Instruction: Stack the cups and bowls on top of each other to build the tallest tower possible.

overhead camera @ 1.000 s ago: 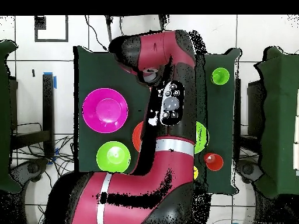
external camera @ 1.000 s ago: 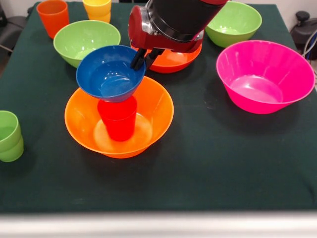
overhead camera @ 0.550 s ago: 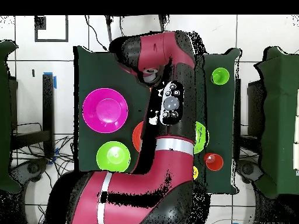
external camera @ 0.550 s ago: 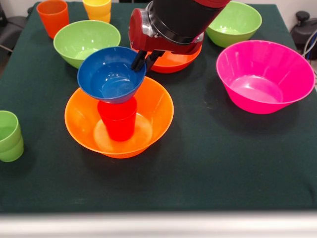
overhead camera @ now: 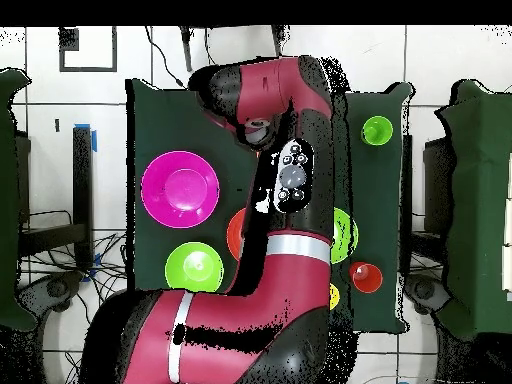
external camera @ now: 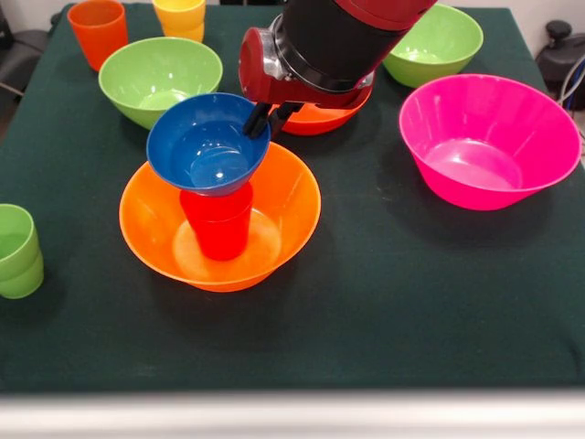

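Observation:
A small blue bowl (external camera: 206,146) sits tilted right over the upright red cup (external camera: 219,224); I cannot tell whether the two touch. The red cup stands inside the large orange bowl (external camera: 285,203) at the table's middle. My gripper (external camera: 267,117) comes down from the red and black arm and is shut on the blue bowl's right rim, one dark finger on each side of it. In the overhead view the arm (overhead camera: 290,190) hides this stack and the gripper. One light green cup stands at the left edge.
A large pink bowl (external camera: 489,137) stands on the right. A red-orange bowl (external camera: 320,112) lies partly behind the arm. Light green bowls stand at back left (external camera: 160,73) and back right (external camera: 434,41). An orange cup (external camera: 98,29) and yellow cup (external camera: 180,16) stand at the back.
The gripper and the blue bowl have drifted slightly right and down over the red cup. Nothing else on the table has moved.

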Robot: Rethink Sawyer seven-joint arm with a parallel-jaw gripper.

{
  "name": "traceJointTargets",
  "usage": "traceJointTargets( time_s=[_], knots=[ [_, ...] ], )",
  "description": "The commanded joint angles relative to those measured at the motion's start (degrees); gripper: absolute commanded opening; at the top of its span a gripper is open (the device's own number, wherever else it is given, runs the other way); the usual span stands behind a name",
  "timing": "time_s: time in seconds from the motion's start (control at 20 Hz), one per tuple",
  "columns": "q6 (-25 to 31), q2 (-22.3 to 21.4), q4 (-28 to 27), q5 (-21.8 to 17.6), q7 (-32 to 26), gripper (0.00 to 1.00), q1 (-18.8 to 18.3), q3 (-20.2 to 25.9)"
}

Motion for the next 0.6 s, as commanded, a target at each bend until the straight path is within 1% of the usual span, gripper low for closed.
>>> traceJointTargets(
  time_s=[0.05, 0.35, 0.6],
  knots=[
    [-2.11, 0.27, 1.78, 0.14, 2.42, 0.00, -0.58, 2.75],
    [-3.08, 0.03, 2.90, -0.13, 2.32, 0.00, -0.66, 2.55],
    [-3.65, 0.69, 2.30, -0.46, 2.40, 0.00, -0.70, 2.59]
  ],
)
